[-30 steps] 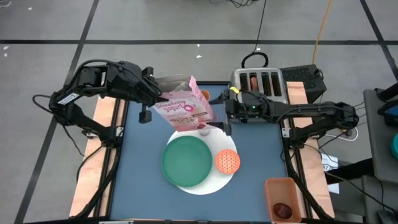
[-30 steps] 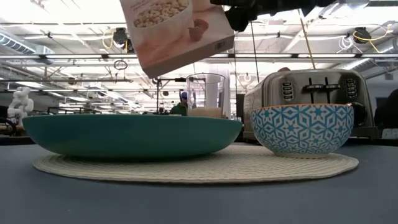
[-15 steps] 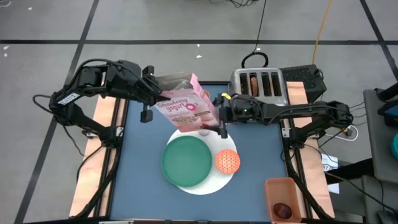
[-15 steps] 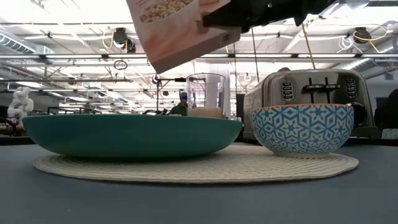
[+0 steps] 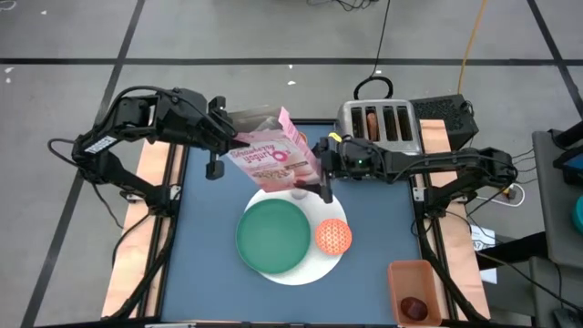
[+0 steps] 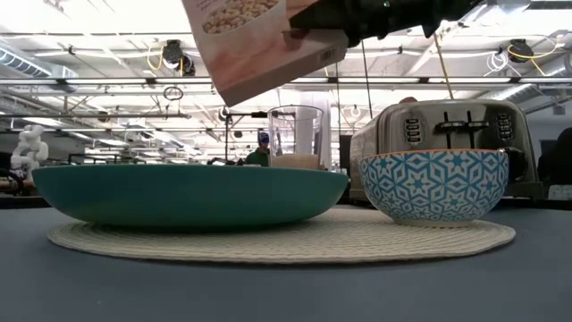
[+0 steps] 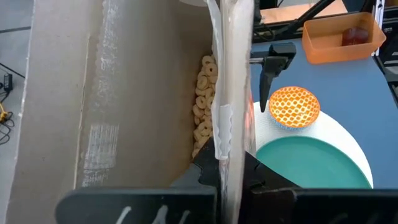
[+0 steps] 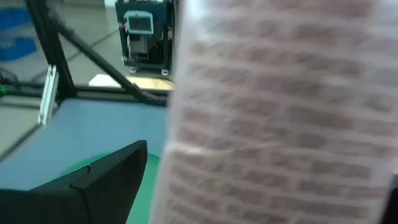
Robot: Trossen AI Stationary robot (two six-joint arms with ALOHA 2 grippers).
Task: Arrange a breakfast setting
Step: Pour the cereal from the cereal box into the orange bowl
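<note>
**Cereal box held aloft between two claws**

The pink cardboard cereal box (image 5: 271, 155) hangs tilted in the air above the far part of the dark blue desk (image 5: 205, 246) — its top flaps are open, and the left wrist view looks down inside at a clear inner bag with pale cereal rings (image 7: 204, 99). The left claw (image 5: 226, 138) is pressed together, pinching the box at its open top end. The right claw (image 5: 321, 173) sits at the opposite, lower end with its fingers spread wide; one dark finger (image 8: 87, 180) shows just beside the box's side, and whether it touches cannot be told.

Below the box lies the white round woven mat (image 5: 310, 264), carrying the green round plate (image 5: 273, 235) and the small orange patterned bowl (image 5: 332, 235), side by side. In the low view a clear glass (image 6: 295, 136) stands behind the plate — directly under the box.
</note>
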